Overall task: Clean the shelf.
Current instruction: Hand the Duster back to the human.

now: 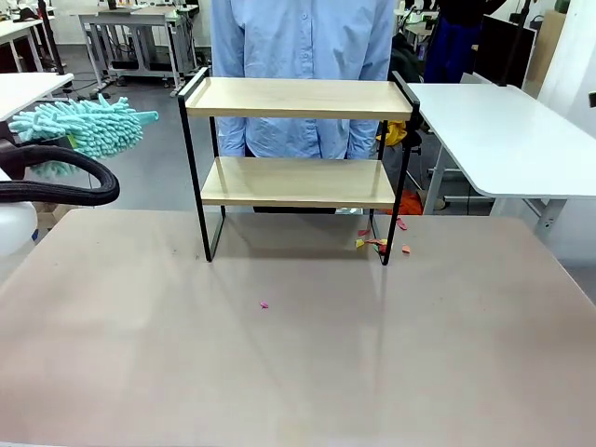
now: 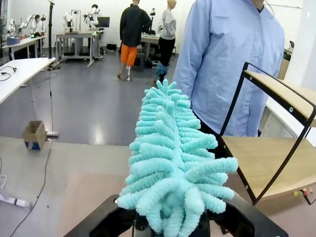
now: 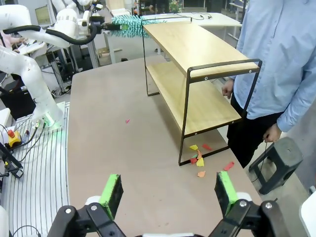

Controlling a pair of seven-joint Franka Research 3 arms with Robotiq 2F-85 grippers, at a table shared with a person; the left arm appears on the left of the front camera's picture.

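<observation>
Wooden shelf (image 3: 197, 69) well beyond wide-open right claw (image 3: 168, 190).

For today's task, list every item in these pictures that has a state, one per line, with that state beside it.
Two-tier wooden shelf in black metal frame: upright on the table, both boards bare.
Fluffy turquoise duster: gripped by the left hand, clear of the shelf.
Left hand: shut on the duster.
Right hand: open, holding nothing.
Coloured paper scraps: scattered on the table by a shelf leg.
</observation>
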